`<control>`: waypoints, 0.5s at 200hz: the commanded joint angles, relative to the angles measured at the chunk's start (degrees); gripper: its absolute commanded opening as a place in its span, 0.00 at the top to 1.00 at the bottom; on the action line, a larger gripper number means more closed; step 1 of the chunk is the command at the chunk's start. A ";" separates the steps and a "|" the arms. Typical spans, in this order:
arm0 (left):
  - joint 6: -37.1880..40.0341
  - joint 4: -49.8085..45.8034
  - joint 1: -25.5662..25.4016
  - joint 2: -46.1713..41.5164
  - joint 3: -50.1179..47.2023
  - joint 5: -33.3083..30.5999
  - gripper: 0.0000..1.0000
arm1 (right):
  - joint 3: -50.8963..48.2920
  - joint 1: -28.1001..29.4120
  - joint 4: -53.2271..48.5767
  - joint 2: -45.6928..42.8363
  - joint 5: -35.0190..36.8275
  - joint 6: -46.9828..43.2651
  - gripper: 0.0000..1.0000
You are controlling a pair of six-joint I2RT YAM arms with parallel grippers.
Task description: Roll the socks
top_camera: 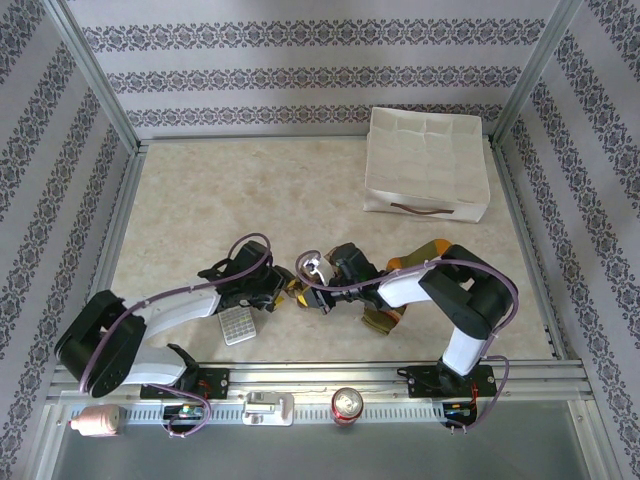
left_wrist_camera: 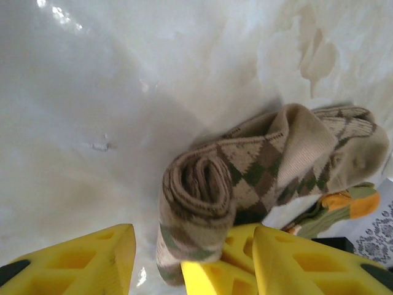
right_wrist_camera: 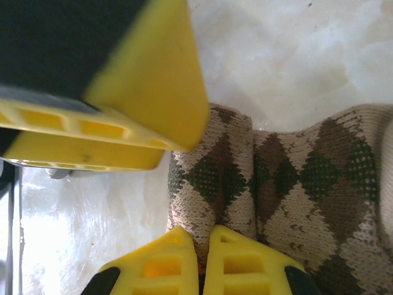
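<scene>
Jaws of the left gripper [left_wrist_camera: 193,241] stand apart around the rolled end of the brown-and-beige argyle sock [left_wrist_camera: 264,161], gripping nothing, while the right gripper [right_wrist_camera: 207,238] is closed with its tips against that sock, which lies near-centre on the table [top_camera: 200,210], beside the olive-green sock [left_wrist_camera: 344,208].

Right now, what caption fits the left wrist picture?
Open left gripper straddling a partly rolled diamond-pattern sock on a table.
</scene>
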 commanded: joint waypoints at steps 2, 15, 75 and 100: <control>2.05 5.11 -0.71 3.33 0.10 0.28 0.48 | -3.24 -1.70 -16.37 5.65 3.09 2.37 1.00; 2.53 6.38 -0.75 5.84 1.25 0.55 0.49 | -3.23 -1.92 -16.59 5.86 2.65 2.46 1.00; 1.81 -7.44 -0.88 8.70 5.03 3.61 1.00 | -1.71 -2.11 -19.64 5.18 6.13 -0.21 1.00; -1.35 -21.67 -1.10 5.17 4.94 4.27 1.00 | 1.33 0.69 -21.02 2.89 6.66 -6.62 0.96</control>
